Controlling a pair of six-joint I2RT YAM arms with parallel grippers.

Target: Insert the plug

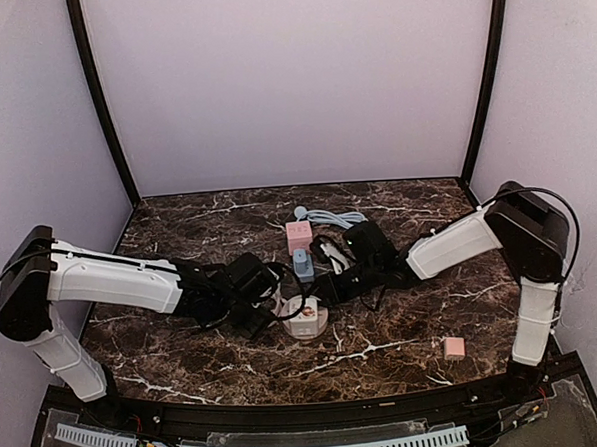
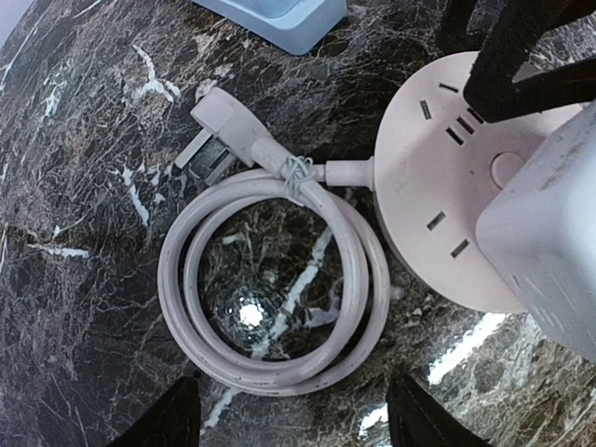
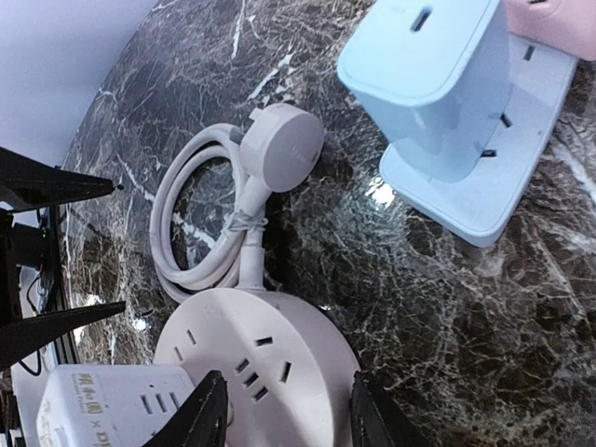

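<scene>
Left gripper (image 2: 293, 424) gapes empty over the coiled cord (image 2: 279, 377), centre frame; right gripper (image 3: 284, 414) (less wide, empty) above the round socket (image 3: 270, 358).

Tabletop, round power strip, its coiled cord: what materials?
Tabletop: likely polished dark marble or marble-look laminate; white veins, mirror-like glare.
Round power strip: matte white moulded plastic, probably.
Coiled cord: smooth white sheath, rubber or PVC; bends tightly.
</scene>
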